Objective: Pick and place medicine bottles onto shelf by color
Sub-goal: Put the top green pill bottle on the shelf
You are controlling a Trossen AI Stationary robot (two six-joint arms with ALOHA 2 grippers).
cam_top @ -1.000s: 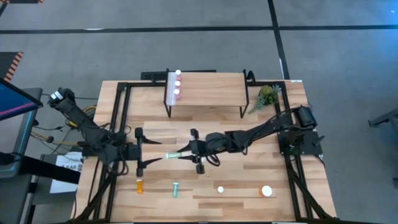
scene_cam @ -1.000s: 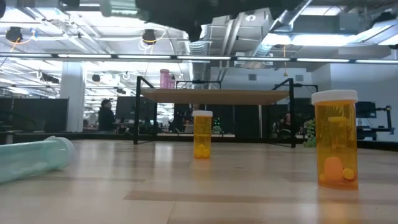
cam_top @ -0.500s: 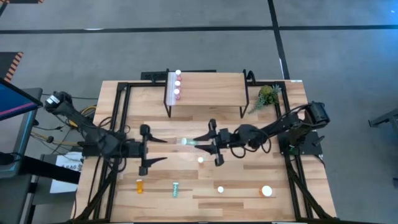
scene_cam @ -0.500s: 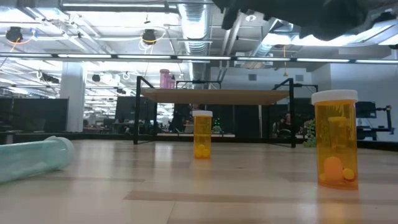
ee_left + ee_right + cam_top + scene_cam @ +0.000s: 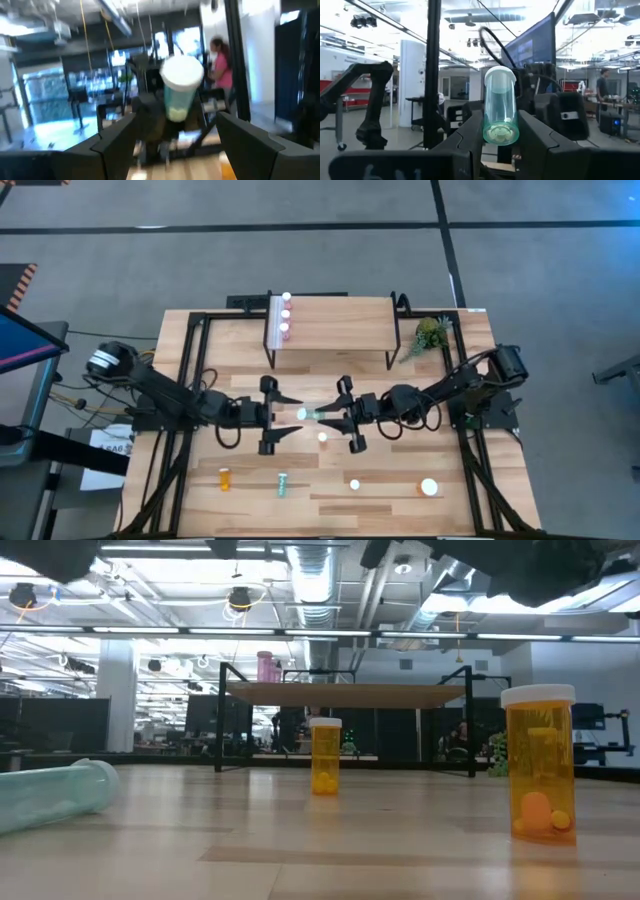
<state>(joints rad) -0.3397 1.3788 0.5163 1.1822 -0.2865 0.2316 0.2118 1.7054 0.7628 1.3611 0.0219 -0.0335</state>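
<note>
The right gripper (image 5: 334, 416) hangs above the middle of the counter (image 5: 400, 490), its fingers clamped on a teal bottle (image 5: 311, 414) that it holds level, white cap pointing toward the left arm. In the right wrist view the bottle (image 5: 500, 106) sits between the two dark fingers (image 5: 470, 135), base toward the camera. The left gripper (image 5: 284, 414) faces it from the other side, fingers spread apart on either side of the cap end; whether they touch the bottle cannot be told. The left wrist view shows the cap (image 5: 182, 73) close ahead between the spread fingers (image 5: 120, 137), with a person in a pink top (image 5: 222, 62) in the room behind.

The shelf (image 5: 335, 325) stands at the far edge of the counter, with three pink bottles (image 5: 285, 314) in a row along its white strip at the left end. A small green plant (image 5: 430, 333) stands just beside its right legs.

Along the near edge lie a small orange bottle (image 5: 225, 478) and a teal bottle on its side (image 5: 282, 484), then a white-capped upright bottle (image 5: 354, 484) and a wider orange bottle (image 5: 429, 487). Another white cap (image 5: 322, 437) shows just below the held bottle. In the low view the wide orange bottle (image 5: 540, 764) stands upright at the right, a smaller orange one (image 5: 325, 755) stands farther back, and the teal one (image 5: 55, 795) lies at the left.
</note>
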